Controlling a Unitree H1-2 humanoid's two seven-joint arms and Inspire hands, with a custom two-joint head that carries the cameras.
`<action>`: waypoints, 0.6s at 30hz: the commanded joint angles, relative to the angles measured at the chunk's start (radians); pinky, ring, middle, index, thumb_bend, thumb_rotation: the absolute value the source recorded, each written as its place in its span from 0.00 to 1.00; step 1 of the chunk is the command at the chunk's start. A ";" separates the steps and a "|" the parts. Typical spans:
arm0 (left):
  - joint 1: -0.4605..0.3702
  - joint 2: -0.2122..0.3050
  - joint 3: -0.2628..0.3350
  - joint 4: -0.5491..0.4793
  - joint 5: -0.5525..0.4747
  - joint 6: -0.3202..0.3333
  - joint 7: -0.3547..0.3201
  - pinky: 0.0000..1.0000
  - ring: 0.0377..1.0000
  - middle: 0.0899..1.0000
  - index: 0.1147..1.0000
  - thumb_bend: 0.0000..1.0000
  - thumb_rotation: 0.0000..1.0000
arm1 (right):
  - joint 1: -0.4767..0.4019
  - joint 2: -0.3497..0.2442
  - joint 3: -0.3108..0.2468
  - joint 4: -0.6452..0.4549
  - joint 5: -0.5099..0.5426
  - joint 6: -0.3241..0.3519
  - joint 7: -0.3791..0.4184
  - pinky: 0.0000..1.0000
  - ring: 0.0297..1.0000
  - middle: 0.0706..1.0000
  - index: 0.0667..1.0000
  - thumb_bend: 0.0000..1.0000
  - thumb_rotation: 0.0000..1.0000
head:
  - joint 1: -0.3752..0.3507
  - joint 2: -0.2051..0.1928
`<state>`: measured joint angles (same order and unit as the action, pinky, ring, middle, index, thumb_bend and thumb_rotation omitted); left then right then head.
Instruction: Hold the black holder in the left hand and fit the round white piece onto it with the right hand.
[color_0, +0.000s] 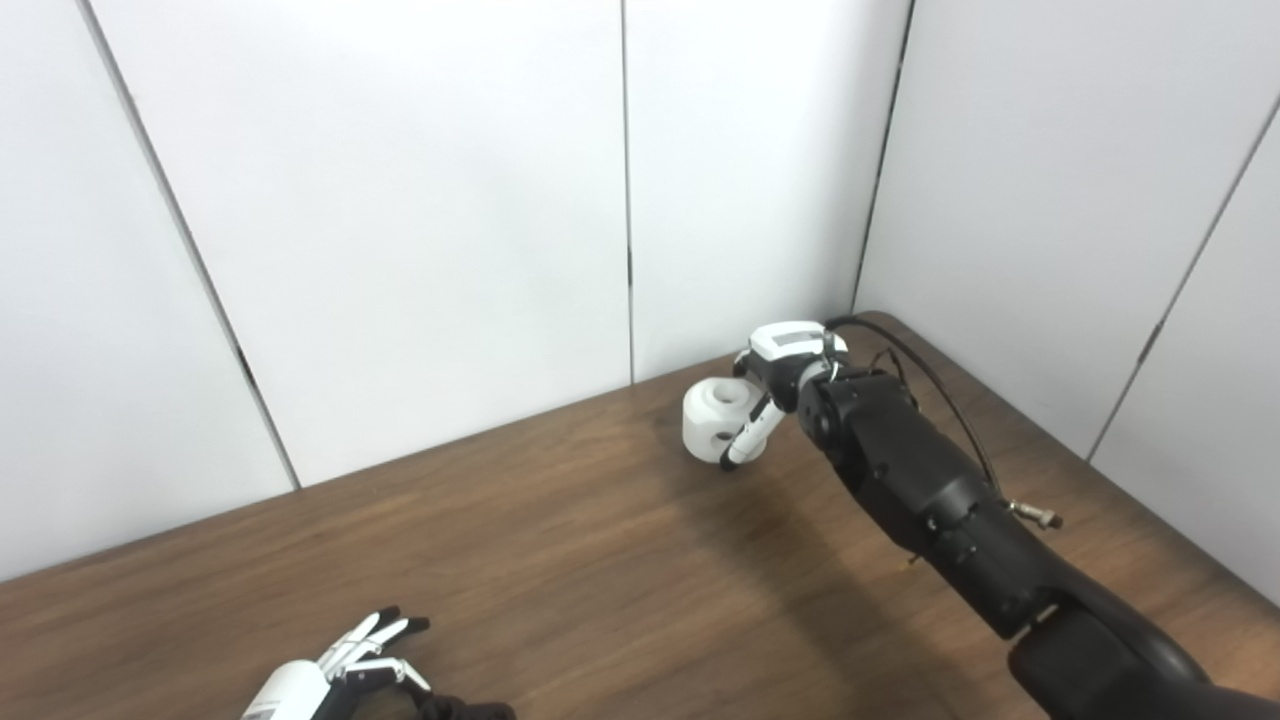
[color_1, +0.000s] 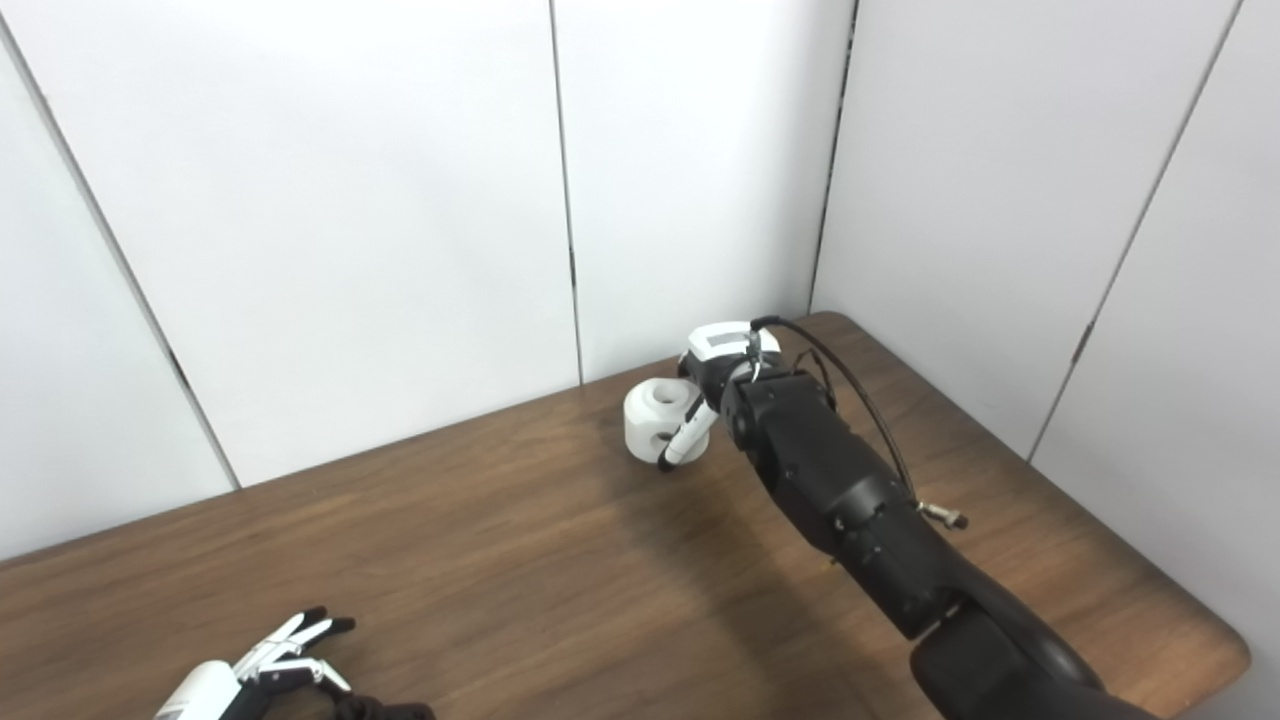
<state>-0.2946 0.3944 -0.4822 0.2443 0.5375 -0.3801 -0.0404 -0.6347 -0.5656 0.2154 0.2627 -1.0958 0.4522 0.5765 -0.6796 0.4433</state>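
Left eye view shows, nearest the camera, the left hand (color_0: 345, 668) low over the near edge of the table (color_0: 560, 560), its fingers (color_0: 385, 625) slightly apart and curled. A dark shape (color_0: 465, 710) sits right beside that hand at the bottom edge; it may be the holder, but too little shows to say so, or to say whether the hand grips it. Far from the left hand, near the table's back corner by the wall panels (color_0: 430, 200), the right hand (color_0: 770, 385) is at the white piece (color_0: 715, 420). One finger lies down the piece's side and the rest of the hand is above and behind it, so it seems to be closing on the piece or holding it; whether the piece has left the wood I cannot tell. As I judge it, the task is early: the piece is taken or nearly so, and carrying and fitting are left. Bare wood lies between the two hands, so nothing blocks the way.
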 joint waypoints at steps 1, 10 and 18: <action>0.067 0.037 -0.037 0.017 0.052 0.028 -0.090 0.90 0.97 0.89 0.42 0.52 0.06 | -0.046 -0.010 -0.003 -0.007 0.016 0.000 -0.059 1.00 1.00 1.00 0.83 1.00 0.49 | 0.001 0.003; 0.092 0.042 -0.034 -0.042 0.048 0.077 -0.116 0.91 0.96 0.89 0.42 0.52 0.06 | -0.014 0.012 -0.010 0.070 0.102 -0.089 -0.360 0.95 0.88 0.84 0.62 0.84 0.33 | 0.018 0.018; 0.104 0.048 -0.026 -0.092 0.024 0.113 -0.158 0.91 0.97 0.90 0.42 0.52 0.05 | -0.001 0.020 0.007 0.177 0.154 -0.174 -0.578 0.99 0.82 0.74 0.45 0.52 0.14 | 0.029 0.029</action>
<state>-0.2512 0.4143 -0.4786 0.1357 0.5404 -0.3097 -0.0947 -0.6058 -0.5263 0.2226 0.4448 -0.9476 0.3044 0.0449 -0.6489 0.4709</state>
